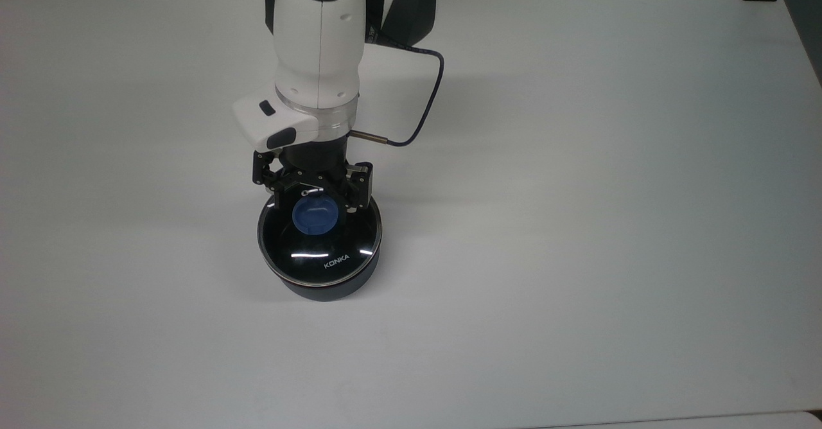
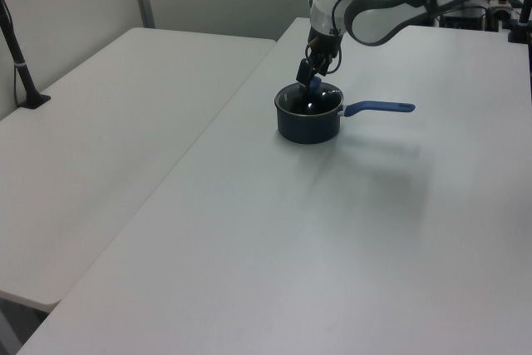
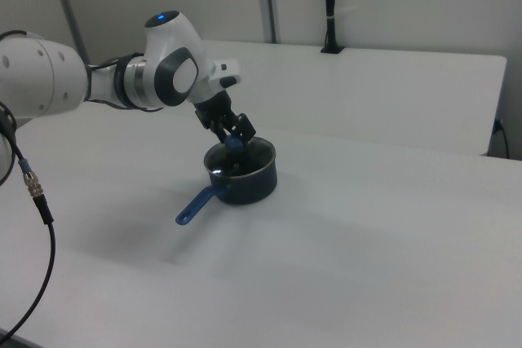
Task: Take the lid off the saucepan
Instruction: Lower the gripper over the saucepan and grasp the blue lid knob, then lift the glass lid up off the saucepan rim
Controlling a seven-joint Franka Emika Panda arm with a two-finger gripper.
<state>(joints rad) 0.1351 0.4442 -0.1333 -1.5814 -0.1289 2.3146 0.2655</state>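
Lid (image 1: 320, 239) seated on saucepan (image 1: 334, 284), spread hand (image 1: 316, 199) straddling blue knob (image 1: 314, 216), fingertip contact unclear

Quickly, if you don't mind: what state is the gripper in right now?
Gripper: open, its fingers either side of the blue knob of the round glass lid, holding nothing.

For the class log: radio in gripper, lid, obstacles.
Gripper open, straddling blue knob. Lid seated on saucepan. Nothing blocking.
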